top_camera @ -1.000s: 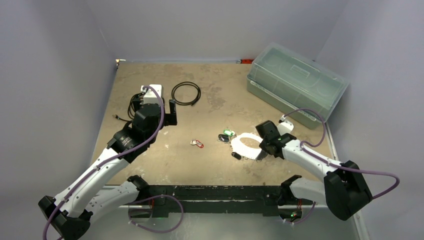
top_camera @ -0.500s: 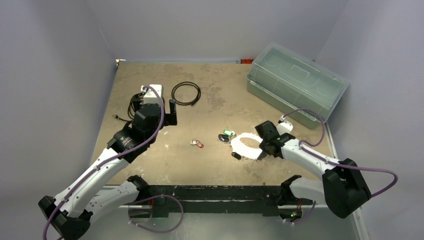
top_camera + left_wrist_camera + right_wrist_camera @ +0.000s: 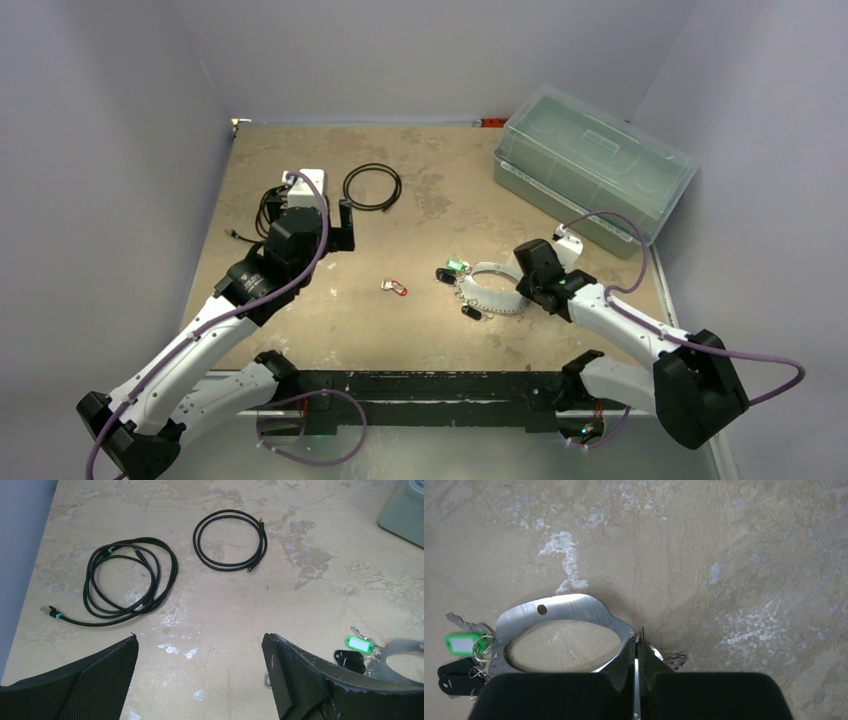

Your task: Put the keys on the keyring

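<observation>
The keyring [image 3: 488,291] is a flat silvery oval with small wire rings along its edge. My right gripper [image 3: 527,283] is shut on its right rim and holds that side tilted up off the table; in the right wrist view the fingers [image 3: 636,647] pinch the rim of the keyring [image 3: 559,607]. A green key [image 3: 458,265] and a black key [image 3: 446,275] lie at the keyring's left end, also in the right wrist view [image 3: 461,642]. Another black key [image 3: 471,312] lies in front. A red key [image 3: 394,287] lies alone further left. My left gripper [image 3: 340,228] is open and empty, far from them [image 3: 200,642].
A black cable coil [image 3: 372,187] and a larger cable bundle [image 3: 268,203] lie at the back left. A clear lidded box [image 3: 590,165] stands at the back right. Pale grey walls close in the table.
My right gripper has lifted and tilted the keyring's right side, so the oval looks narrower and sits slightly further back. The left arm has not moved.
</observation>
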You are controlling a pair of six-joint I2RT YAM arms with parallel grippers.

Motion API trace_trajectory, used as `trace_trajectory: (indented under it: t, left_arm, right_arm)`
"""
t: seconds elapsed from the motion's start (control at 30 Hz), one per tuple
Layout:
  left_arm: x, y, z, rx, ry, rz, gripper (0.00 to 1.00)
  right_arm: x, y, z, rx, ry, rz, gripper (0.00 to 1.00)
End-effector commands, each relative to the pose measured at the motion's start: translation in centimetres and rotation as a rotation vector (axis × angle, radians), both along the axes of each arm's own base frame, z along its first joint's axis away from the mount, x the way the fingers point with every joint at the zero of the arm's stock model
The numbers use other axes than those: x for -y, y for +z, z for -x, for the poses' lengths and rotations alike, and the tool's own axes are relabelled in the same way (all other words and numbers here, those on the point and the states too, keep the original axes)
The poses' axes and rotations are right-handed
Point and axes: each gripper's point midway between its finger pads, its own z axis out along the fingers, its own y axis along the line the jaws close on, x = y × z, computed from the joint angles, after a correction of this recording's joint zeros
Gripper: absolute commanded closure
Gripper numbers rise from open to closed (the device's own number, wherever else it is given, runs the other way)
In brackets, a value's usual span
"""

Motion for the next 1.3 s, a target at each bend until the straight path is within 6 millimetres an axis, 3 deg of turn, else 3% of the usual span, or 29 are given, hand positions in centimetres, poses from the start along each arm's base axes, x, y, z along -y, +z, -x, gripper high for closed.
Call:
trace_trajectory:
  t: [0.0,0.17,0.37,0.53,0.7,0.9,1.27]
  left_arm:
    - [0.0,1.1,-0.1,0.037,-0.012,0.011,0.05]
    - [0.2,1.2,-0.1,0.040,-0.024,0.014,0.05]
    - [0.7,1.3,0.0,0.045,-0.053,0.023,0.05]
    - [1.0,1.6,0.1,0.057,-0.078,0.036,0.06]
    - [1.8,2.3,0.5,0.085,-0.138,0.064,0.05]
    - [3.4,3.0,1.1,0.111,-0.246,0.099,0.07]
    - [7.0,4.1,2.7,0.145,-0.470,0.169,0.16]
  right_arm:
    - [-1.3,2.3,-2.2,0.102,0.102,-0.012,1.00]
    - [-1.9,4.8,-3.2,0.162,0.190,0.016,1.00]
    - [-3.2,9.9,-4.1,0.325,0.317,-0.002,1.00]
    - [-4.3,12.9,-4.4,0.404,0.416,-0.010,1.00]
    - [-6.5,15.8,-4.6,0.494,0.561,-0.031,1.00]
    - [-9.0,19.6,-4.2,0.595,0.731,-0.059,1.00]
    - [-12.6,24.2,-2.0,0.743,0.992,-0.117,1.00]
